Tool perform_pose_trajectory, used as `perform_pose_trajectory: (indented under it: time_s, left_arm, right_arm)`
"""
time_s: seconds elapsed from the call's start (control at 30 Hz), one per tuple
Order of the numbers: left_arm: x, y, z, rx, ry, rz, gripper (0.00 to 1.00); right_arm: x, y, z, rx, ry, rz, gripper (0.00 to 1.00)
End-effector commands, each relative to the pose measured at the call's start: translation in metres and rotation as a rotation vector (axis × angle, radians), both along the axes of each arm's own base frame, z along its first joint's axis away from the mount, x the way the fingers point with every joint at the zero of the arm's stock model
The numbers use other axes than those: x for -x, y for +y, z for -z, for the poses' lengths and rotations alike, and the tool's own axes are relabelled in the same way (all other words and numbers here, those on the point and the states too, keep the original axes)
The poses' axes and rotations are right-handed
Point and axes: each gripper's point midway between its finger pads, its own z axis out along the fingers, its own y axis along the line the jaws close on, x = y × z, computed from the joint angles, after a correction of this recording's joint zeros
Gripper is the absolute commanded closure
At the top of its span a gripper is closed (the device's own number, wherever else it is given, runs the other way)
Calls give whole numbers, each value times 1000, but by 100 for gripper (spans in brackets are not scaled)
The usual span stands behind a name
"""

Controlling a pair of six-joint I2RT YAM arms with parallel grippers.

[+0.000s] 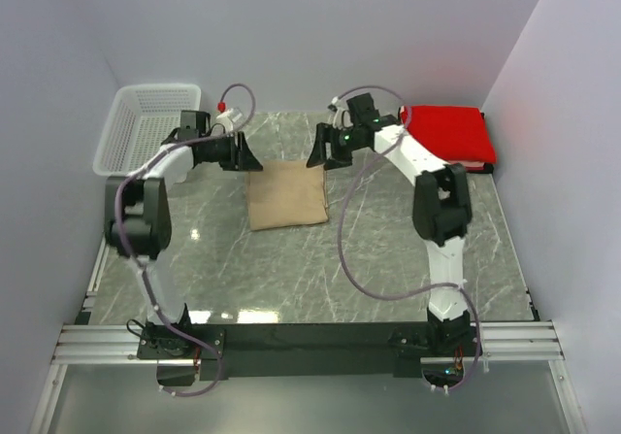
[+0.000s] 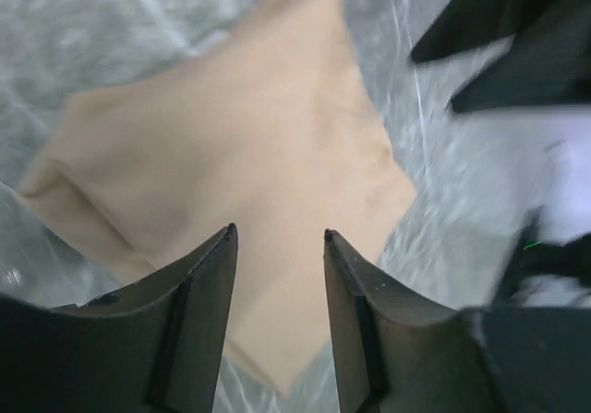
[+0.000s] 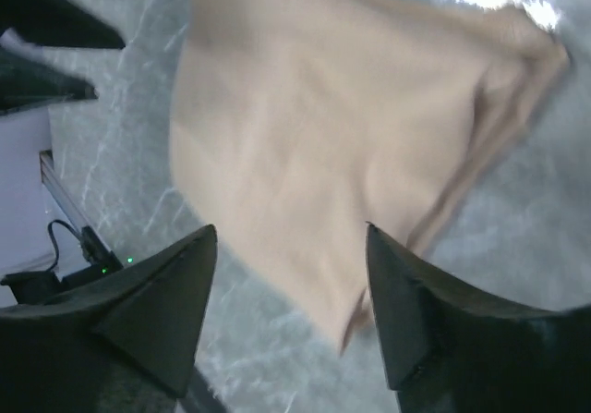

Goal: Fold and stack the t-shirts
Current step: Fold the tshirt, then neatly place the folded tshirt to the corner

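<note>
A tan t-shirt point(image 1: 285, 193) lies folded into a rectangle on the marble table, and it shows flat in the left wrist view point(image 2: 249, 154) and the right wrist view point(image 3: 342, 127). A red t-shirt point(image 1: 450, 133) lies folded at the back right corner. My left gripper point(image 1: 248, 155) hovers over the tan shirt's far left corner, open, with nothing between its fingers point(image 2: 208, 284). My right gripper point(image 1: 320, 154) hangs over the far right corner, open wide and empty point(image 3: 291, 233).
A white mesh basket point(image 1: 146, 128) stands at the back left. Grey walls close in on three sides. The marble table point(image 1: 291, 269) shows bare in front of the tan shirt. Both arms reach towards the back of the table.
</note>
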Motion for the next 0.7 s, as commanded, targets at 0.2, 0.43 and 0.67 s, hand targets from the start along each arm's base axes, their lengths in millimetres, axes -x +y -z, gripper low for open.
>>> perform_pose_trajectory:
  time_s: [0.2, 0.43, 0.67]
  left_arm:
    - [103, -80, -22, -428, -663, 369, 50]
    - [140, -153, 10, -530, -830, 561, 51]
    - [133, -179, 32, -621, -952, 615, 51]
  right_arm:
    - [42, -75, -18, 75, 30, 114, 16]
    - [44, -93, 10, 18, 166, 236, 21]
    - [44, -95, 29, -44, 243, 279, 21]
